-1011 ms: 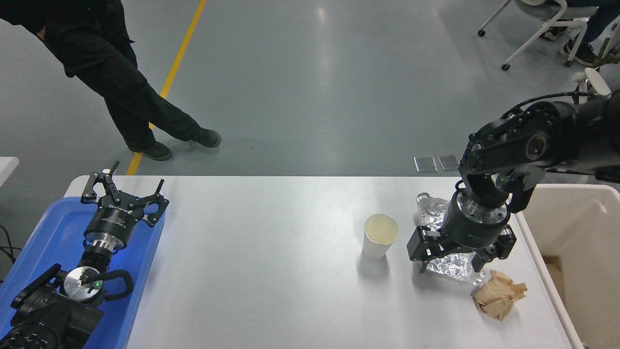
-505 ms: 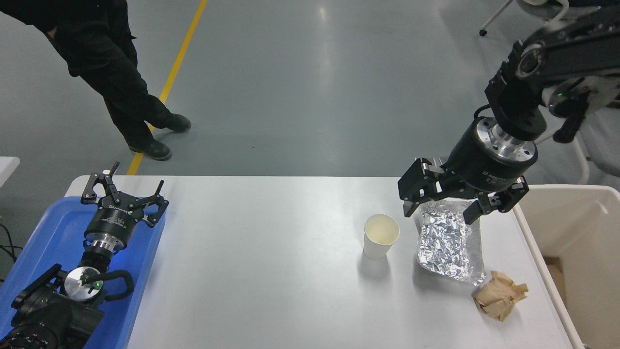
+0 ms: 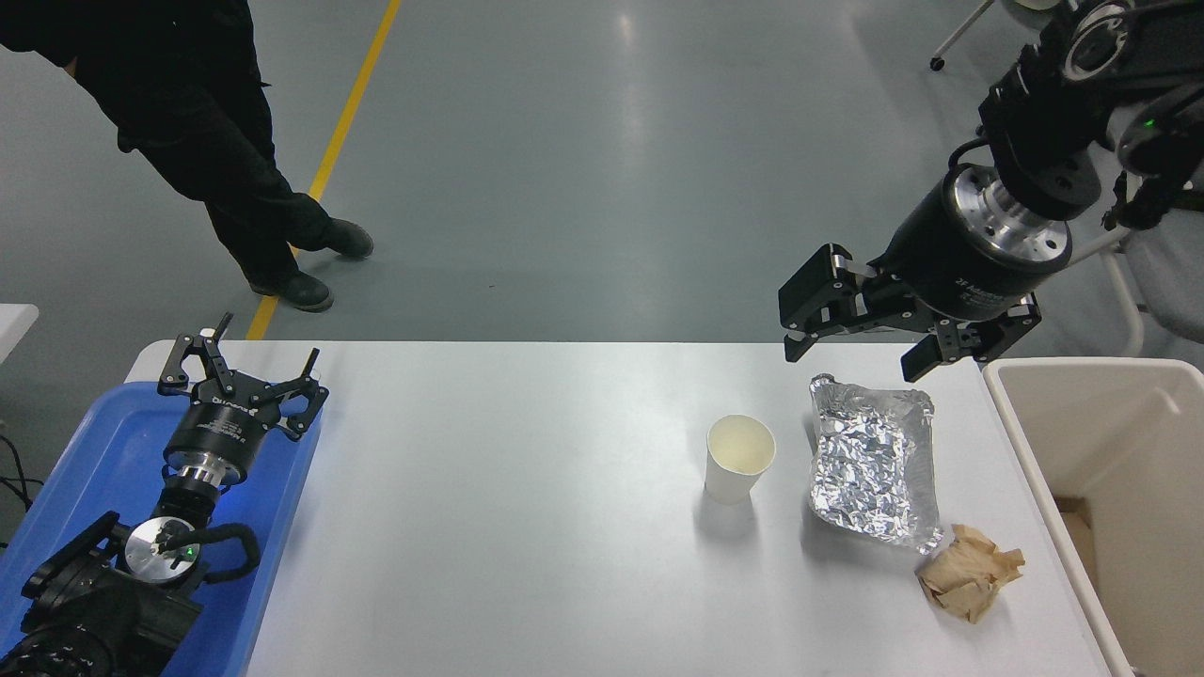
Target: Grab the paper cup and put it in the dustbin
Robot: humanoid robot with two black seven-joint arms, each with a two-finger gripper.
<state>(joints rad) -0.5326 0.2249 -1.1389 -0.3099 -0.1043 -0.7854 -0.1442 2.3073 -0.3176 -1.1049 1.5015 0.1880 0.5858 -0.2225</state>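
The white paper cup point(image 3: 738, 459) stands upright on the white table point(image 3: 517, 527), right of centre, with its cream inside showing. The cream dustbin point(image 3: 1110, 480) stands off the table's right edge. My right gripper point(image 3: 858, 355) is open and empty, raised high above the table's far edge, up and to the right of the cup, above the top of the foil pouch. My left gripper point(image 3: 243, 376) is open and parked over the blue tray at the lower left.
A crinkled silver foil pouch point(image 3: 875, 470) lies just right of the cup. A crumpled brown paper ball point(image 3: 969, 572) lies near the table's right front. A blue tray point(image 3: 94, 470) sits at the left. A person point(image 3: 207, 141) stands beyond the far left.
My right gripper has risen from low over the foil pouch to high above the table's far edge, still open and empty. The person shifted their feet. The cup has not moved.
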